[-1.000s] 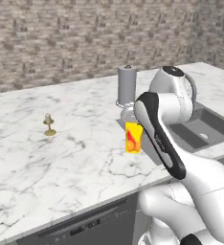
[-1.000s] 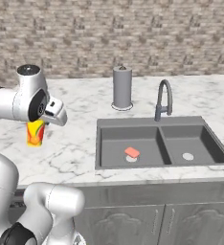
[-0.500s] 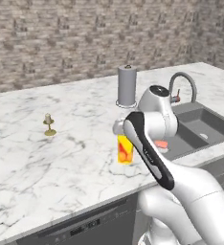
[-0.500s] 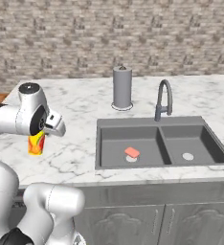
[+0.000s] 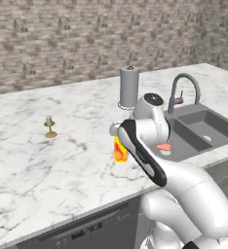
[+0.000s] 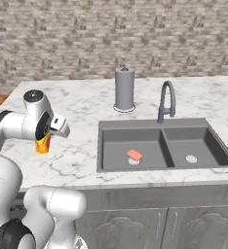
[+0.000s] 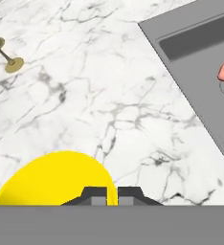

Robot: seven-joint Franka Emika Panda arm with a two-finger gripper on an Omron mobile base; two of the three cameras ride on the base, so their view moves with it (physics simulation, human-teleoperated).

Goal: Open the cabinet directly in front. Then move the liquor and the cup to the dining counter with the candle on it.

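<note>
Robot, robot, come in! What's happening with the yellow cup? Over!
Gripper shut on cup. Cup low over dining counter. Candle well aside, path free.

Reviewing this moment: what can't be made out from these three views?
- Whether the cup already rests on the dining counter: the arm hides its right side in the left base view, its upper part in the right base view.
- The cup's rim: cut by the hand view's bottom edge.
- Candle detail: too small.
- The gripper: barely its tips show.
</note>
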